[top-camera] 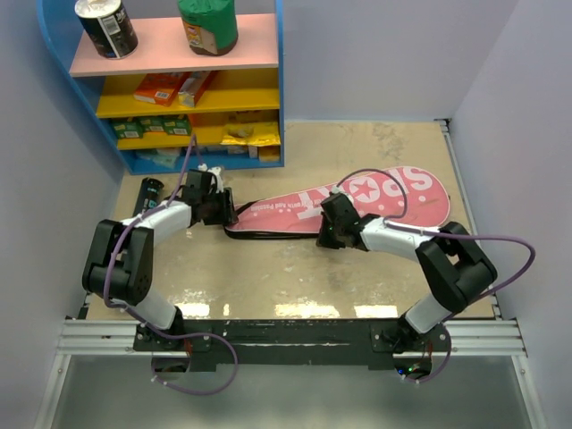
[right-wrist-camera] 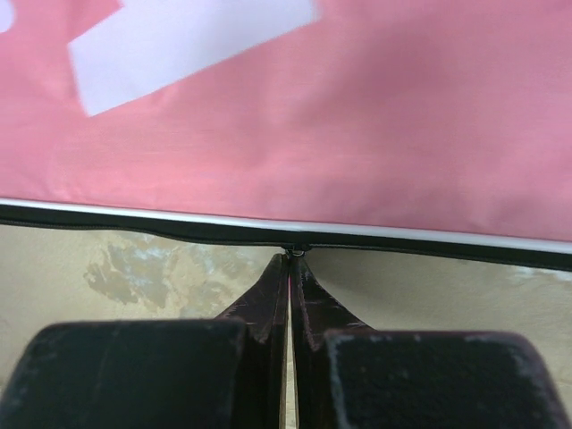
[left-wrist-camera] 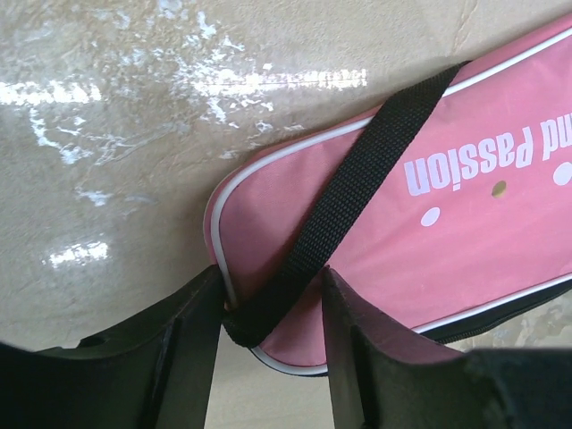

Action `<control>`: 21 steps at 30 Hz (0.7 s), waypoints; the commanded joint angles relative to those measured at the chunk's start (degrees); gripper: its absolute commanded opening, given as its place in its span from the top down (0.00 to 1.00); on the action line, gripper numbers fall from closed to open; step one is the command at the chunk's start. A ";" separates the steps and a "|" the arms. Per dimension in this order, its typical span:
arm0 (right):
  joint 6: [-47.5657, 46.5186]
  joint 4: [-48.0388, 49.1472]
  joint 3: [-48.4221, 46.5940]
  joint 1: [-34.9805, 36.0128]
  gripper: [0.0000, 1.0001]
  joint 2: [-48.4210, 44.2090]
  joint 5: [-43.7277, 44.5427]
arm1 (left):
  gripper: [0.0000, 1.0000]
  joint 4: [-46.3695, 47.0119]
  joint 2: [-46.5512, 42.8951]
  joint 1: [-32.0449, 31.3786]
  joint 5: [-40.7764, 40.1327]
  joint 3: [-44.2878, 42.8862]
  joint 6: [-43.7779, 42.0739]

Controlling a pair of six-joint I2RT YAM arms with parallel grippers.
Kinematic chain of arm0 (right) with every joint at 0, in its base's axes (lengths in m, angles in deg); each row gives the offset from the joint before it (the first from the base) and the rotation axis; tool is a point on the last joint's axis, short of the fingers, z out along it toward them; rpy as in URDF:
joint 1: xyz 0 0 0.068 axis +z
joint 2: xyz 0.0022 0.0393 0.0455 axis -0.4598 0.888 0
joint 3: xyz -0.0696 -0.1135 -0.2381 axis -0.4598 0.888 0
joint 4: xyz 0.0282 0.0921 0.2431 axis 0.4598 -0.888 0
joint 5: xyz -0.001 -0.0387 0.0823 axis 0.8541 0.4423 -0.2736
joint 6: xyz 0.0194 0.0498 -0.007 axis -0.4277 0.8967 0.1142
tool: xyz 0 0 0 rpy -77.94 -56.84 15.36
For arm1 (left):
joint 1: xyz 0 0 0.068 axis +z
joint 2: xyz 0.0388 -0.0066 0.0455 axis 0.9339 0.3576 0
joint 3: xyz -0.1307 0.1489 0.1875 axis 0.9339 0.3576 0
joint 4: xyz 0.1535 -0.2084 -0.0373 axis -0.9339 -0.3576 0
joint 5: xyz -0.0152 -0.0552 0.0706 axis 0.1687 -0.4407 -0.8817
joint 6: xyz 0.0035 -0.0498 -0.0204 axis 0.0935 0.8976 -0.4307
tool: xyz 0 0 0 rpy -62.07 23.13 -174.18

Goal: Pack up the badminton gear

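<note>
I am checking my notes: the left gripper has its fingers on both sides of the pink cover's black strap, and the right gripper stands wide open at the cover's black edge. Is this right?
One thing is wrong: the right gripper is shut, its fingers pressed together at the black edge of the pink cover, as the right wrist view shows. The rest is correct.

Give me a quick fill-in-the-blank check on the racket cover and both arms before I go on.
The pink cover reads ____ in big white letters. The jaws of the left arm straddle its black ____. The jaws of the right arm stand ____ at its black edge. Missing: SPORT; strap; shut.
</note>
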 commanded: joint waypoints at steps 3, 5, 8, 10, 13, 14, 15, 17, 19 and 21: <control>0.50 -0.98 -9.40 9.21 1.00 4.42 1.13 | 0.51 -0.95 0.37 -2.36 2.57 3.40 1.23; 1.38 -0.89 -12.12 11.15 1.00 6.62 0.87 | 0.52 -0.86 -0.60 -3.33 2.66 4.10 1.58; 2.96 -0.54 -15.28 14.41 1.00 10.04 -0.01 | 0.50 -0.07 -2.88 -4.73 3.53 5.68 2.72; 4.63 0.16 -16.79 16.61 1.00 11.80 -0.63 | 0.48 0.72 -4.63 -5.87 4.41 6.91 3.61; 9.54 4.11 -19.95 19.77 1.00 17.76 -3.44 | 0.44 1.77 -8.15 -7.90 5.12 9.37 5.53; 10.34 5.51 -20.65 20.30 1.00 19.00 -4.57 | 0.44 2.12 -9.73 -8.68 5.29 10.51 5.98; 10.96 6.13 -22.40 20.91 1.00 20.15 -4.93 | 0.44 2.47 -10.53 -9.12 5.56 11.21 6.42; 12.63 6.93 -24.60 22.85 1.00 23.58 -5.64 | 0.44 3.62 -12.54 -10.44 6.08 13.23 7.82; 14.38 8.25 -27.60 24.60 1.00 26.64 -6.86 | 0.44 4.49 -13.69 -11.32 6.35 14.56 8.96; 15.70 11.83 -29.44 25.49 1.00 27.97 -7.57 | 0.44 5.29 -15.54 -12.03 6.96 16.66 9.67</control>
